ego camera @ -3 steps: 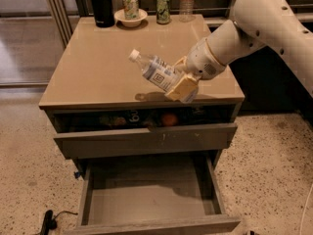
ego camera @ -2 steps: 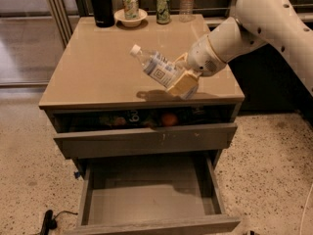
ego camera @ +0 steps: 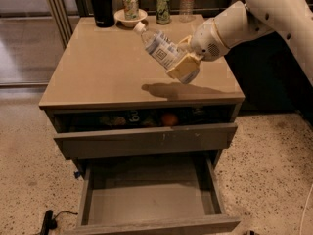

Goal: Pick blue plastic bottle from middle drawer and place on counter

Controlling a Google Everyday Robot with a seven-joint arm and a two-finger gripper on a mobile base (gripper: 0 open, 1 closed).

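Note:
My gripper [ego camera: 180,61] is shut on the blue plastic bottle [ego camera: 157,45] and holds it in the air above the right half of the counter [ego camera: 98,72]. The bottle is tilted, its white cap pointing up and left. Its shadow falls on the counter below it. The middle drawer [ego camera: 149,199] is pulled out at the bottom of the view, with a bare grey floor.
At the counter's back edge stand a tall black flask [ego camera: 101,4], a can in a small bowl [ego camera: 130,9], a second can [ego camera: 163,8] and another clear bottle [ego camera: 186,3]. The top drawer [ego camera: 146,138] is slightly open with an orange fruit [ego camera: 168,119] inside.
My gripper has lifted the bottle a little higher and farther back over the counter. The drawers have not moved.

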